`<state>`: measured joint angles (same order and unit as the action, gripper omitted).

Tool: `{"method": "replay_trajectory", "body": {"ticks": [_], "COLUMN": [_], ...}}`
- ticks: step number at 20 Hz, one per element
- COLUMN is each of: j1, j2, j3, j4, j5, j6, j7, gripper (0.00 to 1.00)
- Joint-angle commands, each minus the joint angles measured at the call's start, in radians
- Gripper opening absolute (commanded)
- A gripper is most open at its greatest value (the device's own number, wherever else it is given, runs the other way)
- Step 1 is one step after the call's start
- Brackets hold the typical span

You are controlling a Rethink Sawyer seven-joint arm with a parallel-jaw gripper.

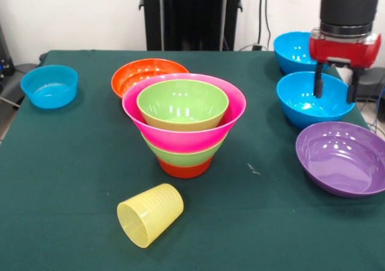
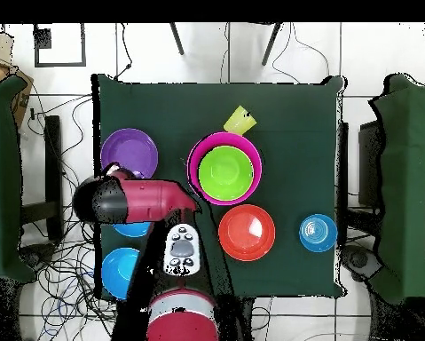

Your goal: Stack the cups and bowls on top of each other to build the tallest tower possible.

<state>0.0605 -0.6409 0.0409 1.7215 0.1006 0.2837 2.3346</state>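
The tower (image 1: 183, 124) stands mid-table: a small orange base, lime green, a flaring pink bowl, and a lime green bowl inside it; from overhead the tower (image 2: 224, 169) shows pink and green. A pale-yellow ribbed cup (image 1: 150, 214) lies on its side in front of it, the cup (image 2: 240, 120) also showing in the overhead view. My gripper (image 1: 335, 92) hangs open over a blue bowl (image 1: 313, 101) at the right, with nothing between its fingers. In the overhead view the arm (image 2: 136, 200) hides the gripper and most of that blue bowl (image 2: 131, 229).
A wide purple bowl (image 1: 343, 157) (image 2: 129, 153) sits nearest the front right. Another blue bowl (image 1: 293, 51) (image 2: 121, 271) is behind the gripper. An orange bowl (image 1: 144, 73) (image 2: 247, 233) lies behind the tower, a small blue bowl (image 1: 50, 86) (image 2: 318, 233) far left. The green table (image 1: 72, 163) holds everything.
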Motion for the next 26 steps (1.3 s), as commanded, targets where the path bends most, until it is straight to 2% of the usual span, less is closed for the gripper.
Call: {"method": "replay_trajectory", "body": {"ticks": [1, 6, 16, 21, 26], "j1": [0.066, 0.092, 0.070, 0.056, 0.084], "j2": [-0.005, 0.033, 0.067, 0.055, 0.071], "j3": [-0.033, -0.066, -0.074, -0.077, -0.125], "j4": [0.018, 0.024, 0.024, 0.031, -0.033], "j5": [0.013, 0.010, -0.007, -0.029, -0.030], "j6": [0.111, 0.068, 0.043, 0.075, 0.168], "j7": [0.140, 0.140, 0.097, 0.058, 0.057], "gripper": [1.00, 1.00, 1.00, 1.00, 1.00]}}
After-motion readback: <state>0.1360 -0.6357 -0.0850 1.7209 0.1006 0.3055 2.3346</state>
